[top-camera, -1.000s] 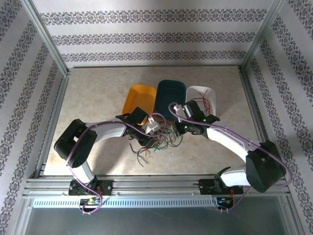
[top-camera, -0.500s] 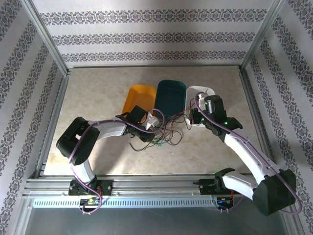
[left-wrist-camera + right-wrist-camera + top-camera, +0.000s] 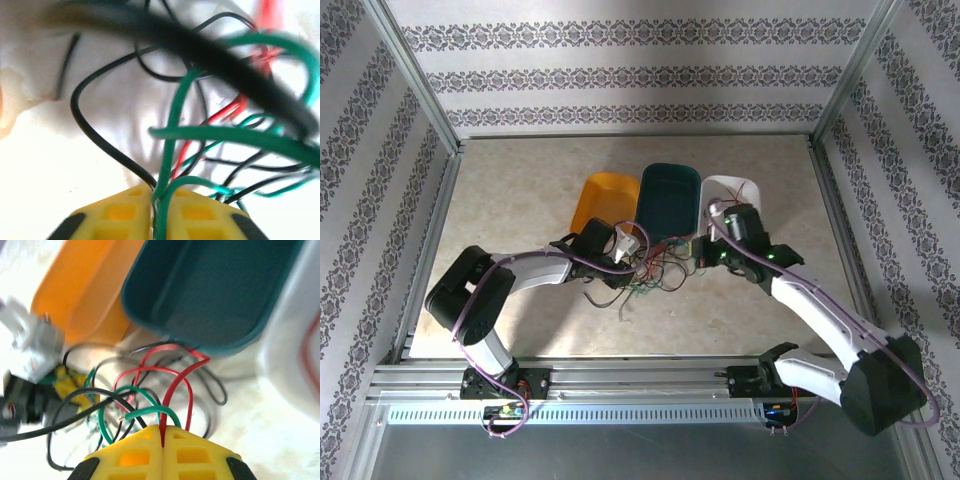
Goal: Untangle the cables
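Seen from above, two robot arms reach forward from the near table edge across a pale beige tabletop (image 3: 520,180). Between their tips, a loose tangle of thin red, green and black cables (image 3: 655,275) rests on the table, just in front of three trays.

The left gripper (image 3: 626,246) is at the tangle's left side. Its yellow fingers (image 3: 115,212) are pressed together, pinching a green cable (image 3: 168,160) that rises into loops of black and red wire.

The right gripper (image 3: 696,250) is at the tangle's right side. Its yellow fingers (image 3: 210,452) are clamped tight on a red cable (image 3: 166,397).

Beyond the cables, three trays sit side by side: an orange plastic tray (image 3: 600,200), a dark teal plastic tray (image 3: 670,190) in the middle, and a white plastic tray (image 3: 730,188).

Farthest back stands a wall of striped floral wallpaper (image 3: 620,80).
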Robot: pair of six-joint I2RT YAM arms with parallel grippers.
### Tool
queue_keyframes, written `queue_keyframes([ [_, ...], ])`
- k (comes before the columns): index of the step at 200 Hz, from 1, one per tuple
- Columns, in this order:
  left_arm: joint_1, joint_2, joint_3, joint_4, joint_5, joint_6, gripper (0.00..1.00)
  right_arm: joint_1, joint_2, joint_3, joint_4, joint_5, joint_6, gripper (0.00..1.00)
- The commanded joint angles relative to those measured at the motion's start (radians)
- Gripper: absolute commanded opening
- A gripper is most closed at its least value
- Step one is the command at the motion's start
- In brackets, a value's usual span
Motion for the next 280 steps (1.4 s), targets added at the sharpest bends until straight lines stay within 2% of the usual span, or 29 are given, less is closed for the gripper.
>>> queue_keyframes([
  [1,-0.008,-0.037,-0.006,0.061,-0.006,-0.020,0.20,0.039,0.056,-0.068,0.027,-0.063,0.041,0.00],
  [39,-0.029,-0.024,0.018,0.065,-0.012,-0.023,0.35,0.038,0.161,-0.081,0.082,0.018,0.070,0.00],
  [54,-0.029,-0.031,0.017,0.076,-0.017,-0.028,0.44,0.035,0.190,-0.072,0.091,0.041,0.068,0.00],
  [67,-0.031,-0.044,0.015,0.079,-0.023,-0.028,0.47,0.029,0.206,-0.064,0.092,0.045,0.064,0.01],
  [81,-0.031,-0.063,0.013,0.079,-0.015,-0.025,0.49,0.021,0.208,-0.066,0.100,0.049,0.072,0.07],
  [95,-0.033,-0.079,0.016,0.072,0.003,-0.018,0.53,0.012,0.205,-0.069,0.112,0.047,0.080,0.18],
  [122,-0.047,-0.086,0.028,0.062,0.012,-0.007,0.55,0.000,0.208,-0.079,0.136,0.015,0.093,0.24],
  [143,-0.056,-0.070,0.042,0.065,0.007,-0.009,0.56,-0.002,0.206,-0.083,0.139,-0.011,0.095,0.22],
  [171,-0.060,-0.035,0.056,0.102,-0.032,-0.040,0.55,-0.004,0.151,-0.088,0.112,-0.016,0.101,0.07],
  [198,-0.060,0.015,0.069,0.139,-0.113,-0.085,0.51,-0.013,0.064,-0.075,0.043,-0.004,0.107,0.03],
  [215,-0.060,0.048,0.069,0.179,-0.131,-0.115,0.41,-0.022,0.028,-0.056,-0.005,-0.003,0.110,0.04],
  [228,-0.061,0.072,0.068,0.207,-0.142,-0.140,0.31,-0.033,0.010,-0.040,-0.034,-0.007,0.111,0.04],
  [257,-0.063,0.106,0.072,0.206,-0.231,-0.169,0.00,-0.055,-0.021,0.000,-0.078,0.006,0.106,0.06],
  [280,-0.063,0.093,0.055,0.161,-0.353,-0.180,0.00,-0.088,-0.051,0.026,-0.112,0.068,0.110,0.07],
])
